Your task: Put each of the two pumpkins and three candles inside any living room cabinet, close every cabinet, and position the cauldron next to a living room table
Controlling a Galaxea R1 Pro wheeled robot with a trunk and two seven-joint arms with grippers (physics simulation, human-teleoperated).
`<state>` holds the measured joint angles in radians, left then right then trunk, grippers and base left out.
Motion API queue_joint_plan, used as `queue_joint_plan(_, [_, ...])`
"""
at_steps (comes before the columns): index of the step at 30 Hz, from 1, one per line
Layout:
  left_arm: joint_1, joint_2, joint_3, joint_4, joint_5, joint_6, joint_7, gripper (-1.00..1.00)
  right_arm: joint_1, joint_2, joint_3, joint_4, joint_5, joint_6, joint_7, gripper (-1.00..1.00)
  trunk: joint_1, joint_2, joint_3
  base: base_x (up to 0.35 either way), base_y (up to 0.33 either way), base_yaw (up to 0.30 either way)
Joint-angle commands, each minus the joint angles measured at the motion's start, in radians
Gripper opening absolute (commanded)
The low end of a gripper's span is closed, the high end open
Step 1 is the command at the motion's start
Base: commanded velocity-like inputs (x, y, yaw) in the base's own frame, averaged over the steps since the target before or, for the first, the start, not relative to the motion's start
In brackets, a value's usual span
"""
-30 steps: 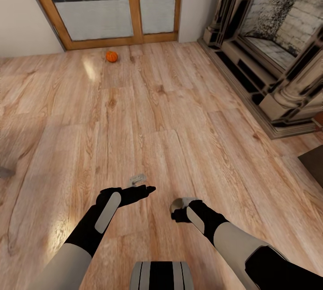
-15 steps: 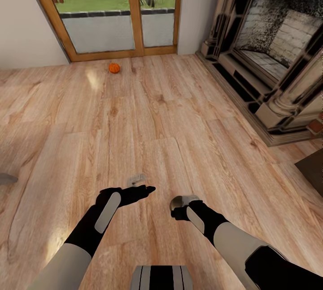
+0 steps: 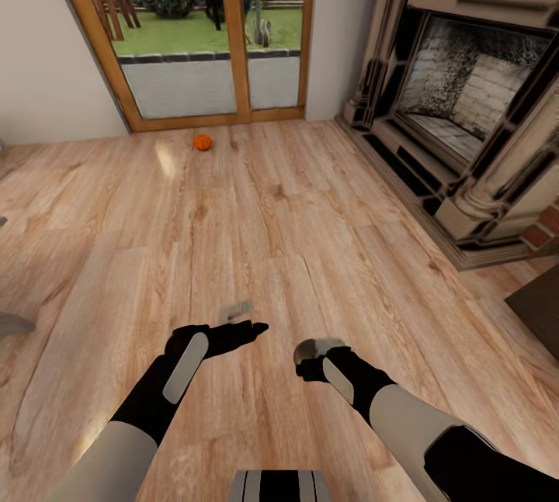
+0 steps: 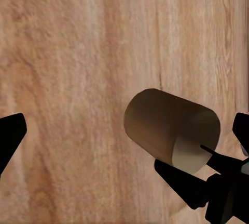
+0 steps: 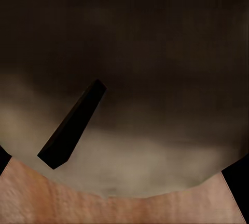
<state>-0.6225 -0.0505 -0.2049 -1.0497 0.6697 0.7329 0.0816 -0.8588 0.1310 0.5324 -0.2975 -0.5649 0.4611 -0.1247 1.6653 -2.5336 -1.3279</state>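
My right gripper [image 3: 309, 358] clamps a candle [image 4: 174, 129] for carrying to a cabinet, my left gripper [image 3: 247, 329] spread empty, one pumpkin [image 3: 203, 142] lying ahead.

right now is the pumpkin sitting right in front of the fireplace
No, the pumpkin lies on the wooden floor by the glass door, well away from the fireplace.

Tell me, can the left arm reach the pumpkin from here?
Probably not. The pumpkin lies far across the bare floor by the glass door, well beyond the open left gripper; the base must drive closer.
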Motion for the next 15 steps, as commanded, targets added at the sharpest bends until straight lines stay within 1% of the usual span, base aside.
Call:
queue_joint_plan(1, [0.0, 0.001, -0.001, -0.001, 0.01, 0.003, 0.008, 1.0, 0.0, -0.001, 0.008, -0.002, -0.012, 0.004, -0.009, -1.0, -0.001, 0.0, 0.005, 0.0, 0.0, 0.0])
queue_joint_plan(5, [0.0, 0.002, 0.002, -0.001, 0.01, 0.003, 0.006, 1.0, 0.0, -0.001, 0.008, -0.002, -0.011, 0.004, -0.009, -1.0, -0.002, 0.001, 0.027, 0.0, 0.0, 0.0])
queue_joint_plan(6, [0.0, 0.002, 0.008, -0.001, 0.01, 0.003, 0.006, 1.0, 0.0, -0.001, 0.008, -0.002, -0.011, 0.004, -0.009, -1.0, -0.003, 0.001, 0.032, 0.0, 0.0, 0.0])
queue_joint_plan(8, [0.0, 0.008, 0.035, -0.001, 0.011, 0.004, 0.005, 1.0, 0.0, -0.001, 0.008, -0.002, -0.01, 0.004, -0.008, -1.0, -0.004, 0.002, 0.043, 0.0, 0.0, 0.0])
queue_joint_plan(11, [0.0, 0.01, 0.049, -0.001, 0.011, 0.005, 0.005, 1.0, 0.0, -0.001, 0.008, -0.002, -0.01, 0.004, -0.008, -1.0, -0.005, 0.002, 0.06, 0.0, 0.0, 0.0])
queue_joint_plan(15, [0.0, 0.011, 0.056, -0.001, 0.011, 0.005, 0.004, 1.0, 0.0, -0.001, 0.008, -0.002, -0.01, 0.004, -0.007, -1.0, -0.007, 0.003, 0.081, 0.0, 0.0, 0.0])
